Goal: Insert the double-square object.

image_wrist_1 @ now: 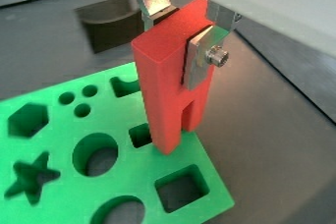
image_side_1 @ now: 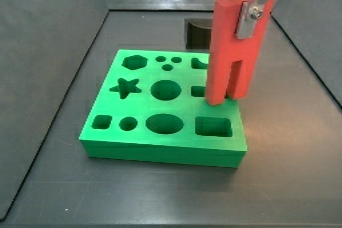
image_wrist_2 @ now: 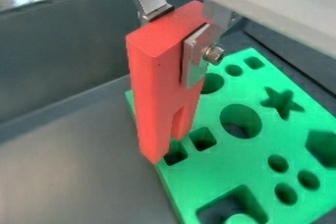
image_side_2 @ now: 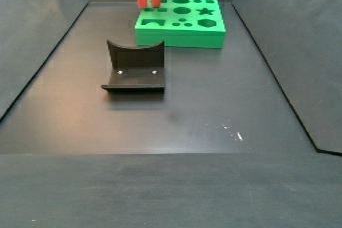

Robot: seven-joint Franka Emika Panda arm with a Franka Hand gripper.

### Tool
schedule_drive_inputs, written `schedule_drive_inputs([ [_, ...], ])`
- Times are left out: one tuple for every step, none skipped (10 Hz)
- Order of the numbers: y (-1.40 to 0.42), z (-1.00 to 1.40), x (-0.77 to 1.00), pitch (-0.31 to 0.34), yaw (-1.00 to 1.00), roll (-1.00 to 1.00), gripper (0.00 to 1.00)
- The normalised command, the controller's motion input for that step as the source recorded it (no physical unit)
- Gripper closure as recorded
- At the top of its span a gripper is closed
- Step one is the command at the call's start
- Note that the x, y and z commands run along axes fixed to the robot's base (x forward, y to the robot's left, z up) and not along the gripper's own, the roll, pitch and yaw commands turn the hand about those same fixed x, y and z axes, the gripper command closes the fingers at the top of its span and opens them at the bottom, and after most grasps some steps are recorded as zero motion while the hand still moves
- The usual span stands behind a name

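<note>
Pinched by our gripper (image_wrist_1: 183, 29) at its upper end, the double-square object (image_wrist_1: 174, 85) hangs upright over the green board (image_side_1: 134, 122), its slotted legs not yet at the square holes, with the fixture (image_side_2: 134, 67) well apart.

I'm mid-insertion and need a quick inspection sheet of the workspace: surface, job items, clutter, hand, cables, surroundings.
Surface: dark floor, a few pale specks, otherwise bare.
Job's things: red block held upright, legs down, lower end at the green board near its edge; the legs have not yet entered a hole. Board lies flat with shaped holes.
Clutter: nothing seen.
Hand: hand above the board, silver fingers clamped on the block's upper end.
Cables: nothing seen.
Surroundings: fixture stands on the floor apart from the board; dark walls enclose the floor.
</note>
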Motion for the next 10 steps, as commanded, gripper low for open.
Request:
schedule_drive_inputs([
  [0.0, 0.0, 0.0, 0.0, -1.0, 0.06, 1.0],
  [0.0, 0.0, 0.0, 0.02, -0.92, 0.16, 1.0],
  [0.04, 0.0, 0.0, 0.093, -0.74, 0.27, 1.0],
  [0.07, 0.0, 0.0, 0.13, -0.64, 0.32, 1.0],
  [0.14, 0.0, 0.0, 0.147, -0.48, 0.32, 1.0],
  [0.0, -0.07, 0.0, 0.021, 0.0, 0.11, 1.0],
  [0.03, -0.07, -0.02, 0.006, 0.0, 0.08, 1.0],
  [0.15, -0.09, -0.16, 0.003, -0.12, 0.03, 1.0],
  [0.18, -0.1, -0.2, 0.0, -0.08, 0.0, 1.0],
  [0.29, 0.0, -0.21, 0.0, 0.22, 0.0, 1.0],
])
